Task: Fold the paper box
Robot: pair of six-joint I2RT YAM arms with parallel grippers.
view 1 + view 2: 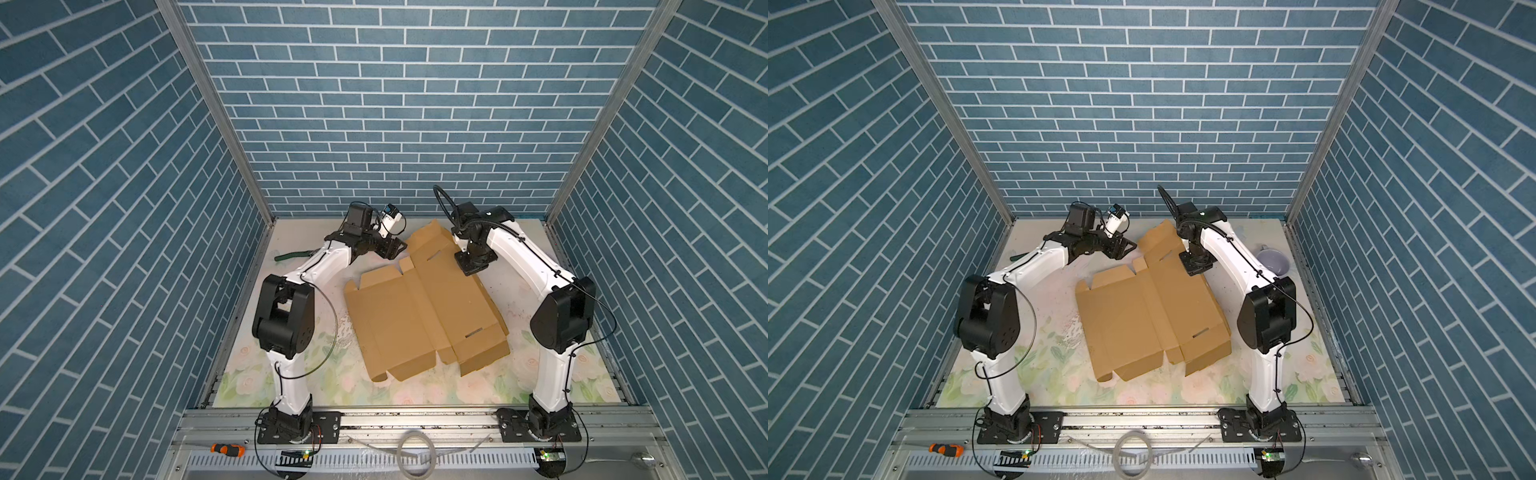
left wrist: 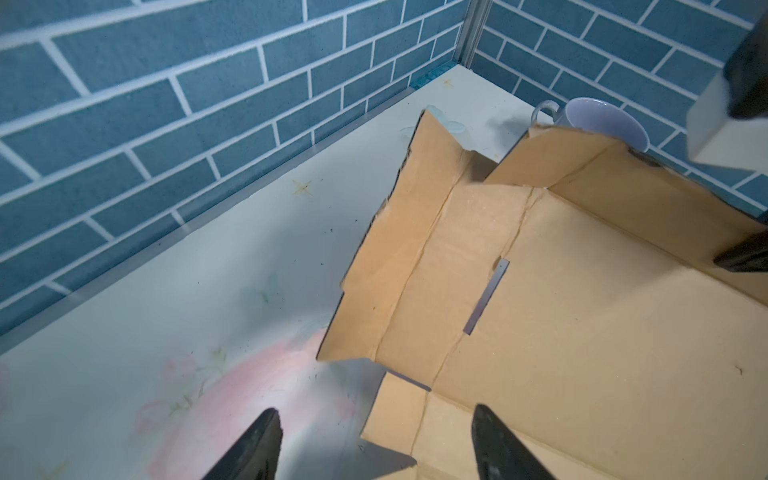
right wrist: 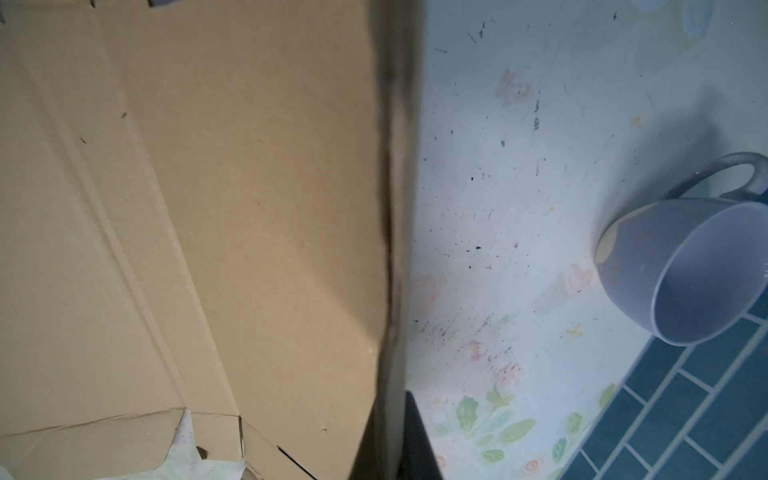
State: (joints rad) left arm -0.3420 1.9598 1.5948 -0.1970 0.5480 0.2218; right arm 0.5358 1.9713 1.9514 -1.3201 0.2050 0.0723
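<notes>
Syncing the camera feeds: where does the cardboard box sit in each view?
Top view: paper box mid-table, between the arms.
Top view: paper box likewise mid-table.
Left wrist: paper box just beyond the open left gripper.
Right wrist: paper box clamped by the shut right gripper.
Shared landmark: floral table.

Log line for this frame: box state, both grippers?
paper box: mostly flat, far flap raised | left gripper: open, empty, by far flap | right gripper: shut on box's right edge

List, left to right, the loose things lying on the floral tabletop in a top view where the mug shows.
green-handled tool → paper box → mug
</notes>
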